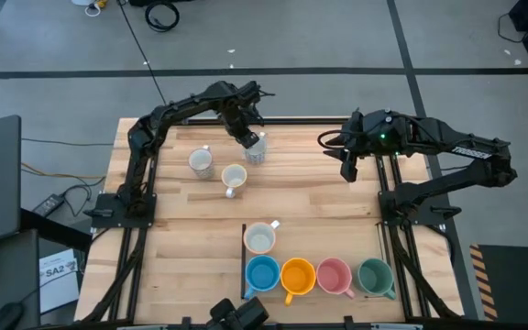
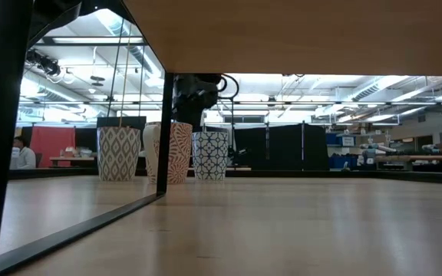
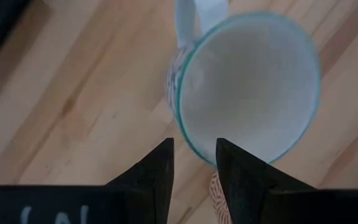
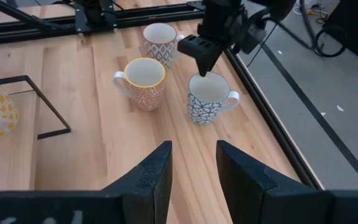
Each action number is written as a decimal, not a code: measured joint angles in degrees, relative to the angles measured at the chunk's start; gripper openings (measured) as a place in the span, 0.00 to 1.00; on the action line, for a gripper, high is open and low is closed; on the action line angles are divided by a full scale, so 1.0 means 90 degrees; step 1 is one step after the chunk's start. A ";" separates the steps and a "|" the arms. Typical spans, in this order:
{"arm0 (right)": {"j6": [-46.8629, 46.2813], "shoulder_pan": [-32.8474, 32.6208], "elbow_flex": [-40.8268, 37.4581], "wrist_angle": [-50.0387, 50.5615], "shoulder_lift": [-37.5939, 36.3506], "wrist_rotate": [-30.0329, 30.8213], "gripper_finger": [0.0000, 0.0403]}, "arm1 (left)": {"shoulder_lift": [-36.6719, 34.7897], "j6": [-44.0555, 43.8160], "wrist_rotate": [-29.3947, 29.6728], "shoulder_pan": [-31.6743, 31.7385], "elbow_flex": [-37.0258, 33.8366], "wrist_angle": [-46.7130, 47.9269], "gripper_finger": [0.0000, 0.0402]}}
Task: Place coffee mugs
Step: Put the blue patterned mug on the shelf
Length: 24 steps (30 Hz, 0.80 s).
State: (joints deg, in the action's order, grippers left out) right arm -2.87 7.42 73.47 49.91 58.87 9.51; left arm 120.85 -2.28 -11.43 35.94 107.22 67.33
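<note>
**Left tool down at the blue-patterned mug, ready to pick it up**

You were at the pick-up step for one more mug. Your left tool (image 1: 250,139) sat right over the blue-patterned mug (image 1: 257,149), which stood at about 12 o'clock on the tabletop (image 1: 319,211), near the far edge. From the right wrist view, the tool's tip (image 4: 205,62) hung at the mug's rim (image 4: 208,98), on the side away from the handle.

The left tool's fingers (image 3: 157,174) were only a little apart, a narrow gap. The mug's rim ran just past their tips in the left wrist view. I could not tell if they had pinched the rim or were only beside it. The mug stood flat on the wood, so I think it was not lifted.

Your right tool (image 1: 349,170) waited at about 2 o'clock, above the wood, holding nothing. Its fingers (image 4: 154,177) also had a narrow gap.

Two more patterned mugs stood loose at about 10 o'clock: the grey-patterned mug (image 1: 201,162) and the orange-patterned mug (image 1: 234,178). At 6 o'clock, four plain mugs stood in a row: blue (image 1: 262,274), orange (image 1: 297,275), pink (image 1: 334,276) and green (image 1: 375,274). The yellow-patterned mug (image 1: 260,238) stood just behind the blue one.

Next, I think you needed to close on the rim, lift straight up, and carry the mug to the spot beside the yellow-patterned one. Go slow, or the thin rim may slip.
</note>
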 joint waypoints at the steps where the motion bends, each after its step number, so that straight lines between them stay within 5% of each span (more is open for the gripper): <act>1: 0.0000 0.0000 0.0000 0.0000 0.0000 -0.0013 0.32 | 0.0001 0.0001 0.0000 -0.0025 -0.0068 -0.0021 0.31; 16: 0.0000 0.0000 -0.0002 -0.0002 0.0000 -0.0023 0.32 | -0.0008 -0.0003 0.0055 -0.0165 -0.0309 -0.0355 0.31; 24: 0.0000 0.0000 -0.0002 -0.0002 0.0000 -0.0023 0.32 | -0.0008 -0.0122 0.0052 -0.0165 -0.0309 -0.0367 0.17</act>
State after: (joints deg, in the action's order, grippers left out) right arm -2.87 7.42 73.45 49.89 58.87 9.30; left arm 120.77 -3.37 -10.96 34.46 104.44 64.03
